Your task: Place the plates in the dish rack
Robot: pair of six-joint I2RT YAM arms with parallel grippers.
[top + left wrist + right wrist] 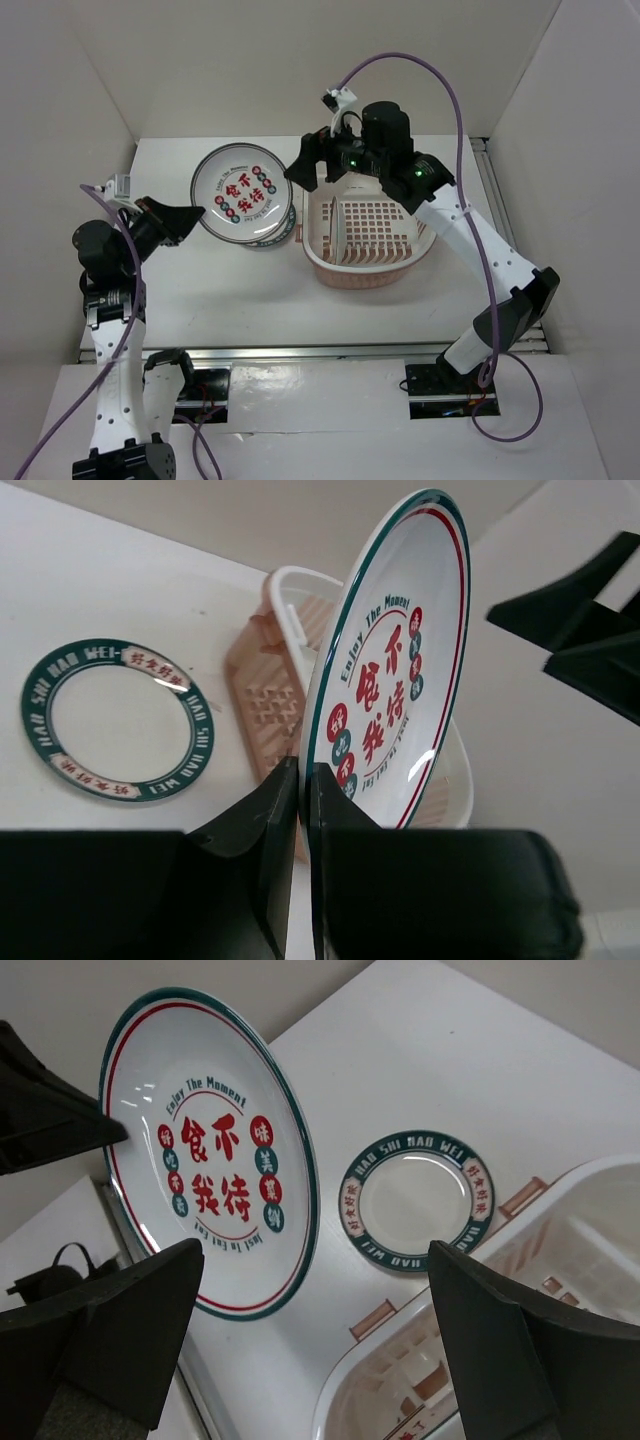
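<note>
The left gripper [192, 218] pinched the rim of the red-character plate [243, 194], held tilted above the table left of centre, beside the dish rack [372, 272]. The right gripper [318, 162] gaped wide at the plate's far edge. It looked like a handover, and the next move called for the right fingers to close on that edge.

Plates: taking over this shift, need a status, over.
Left gripper shut on lettered plate, held up tilted. Right gripper open, close beside it. Green-rim plate flat beside rack, not loaded.
</note>
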